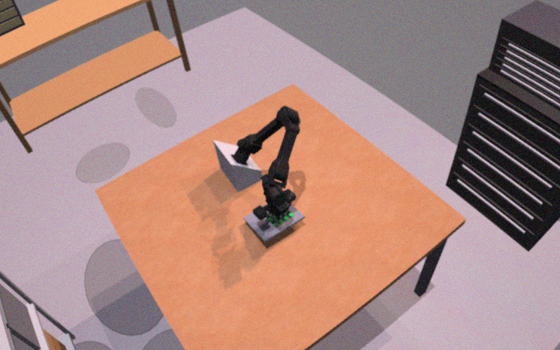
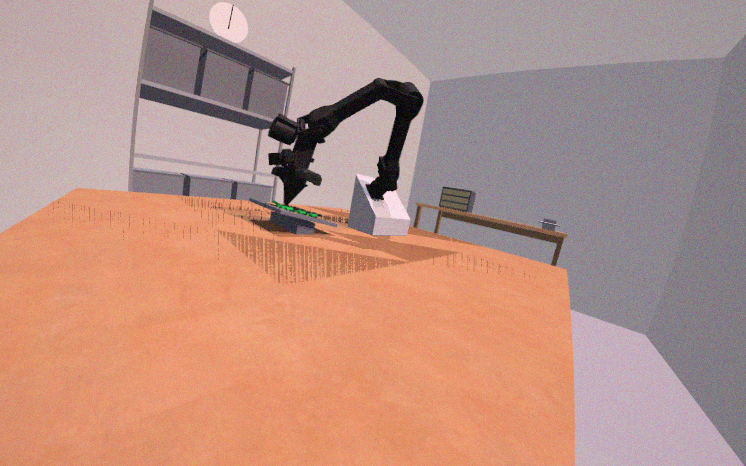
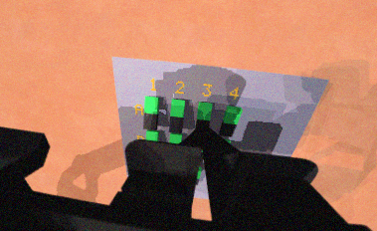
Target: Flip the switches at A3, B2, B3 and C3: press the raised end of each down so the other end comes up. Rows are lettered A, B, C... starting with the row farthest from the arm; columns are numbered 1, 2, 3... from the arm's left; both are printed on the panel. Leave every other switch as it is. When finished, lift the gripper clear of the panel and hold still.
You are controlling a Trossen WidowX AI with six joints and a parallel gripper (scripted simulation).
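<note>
My end effector (image 3: 202, 133) is closed on nothing, fingers pressed together into one narrow point, because a single tip can push one switch end without brushing its neighbours. In the wrist view that point sits at the near end of A3 (image 3: 205, 112), at about 12 o'clock from my wrist, and hides most of row B beneath it. I cannot tell whether the tip is touching A3 or just above it.

The panel (image 1: 273, 226) lies on the orange surface (image 1: 338, 195), just beyond my base (image 1: 236, 167), and it sits flat on a small block, which is why I come down at it steeply from above, as the exterior view shows with my end effector (image 2: 293, 193) over the green switches (image 2: 292, 209).

Row A shows four switches under the printed numbers: A1 (image 3: 151, 112) at 11 o'clock, A2 (image 3: 178, 115) beside it, then A3, then A4 (image 3: 231, 119) at 1 o'clock. Their far ends show bright green and their near ends dark.

I judge this the first press of the four, with B2, B3 and C3 to follow. The risk is drift sideways onto A2 or A4, which must stay as they are.
</note>
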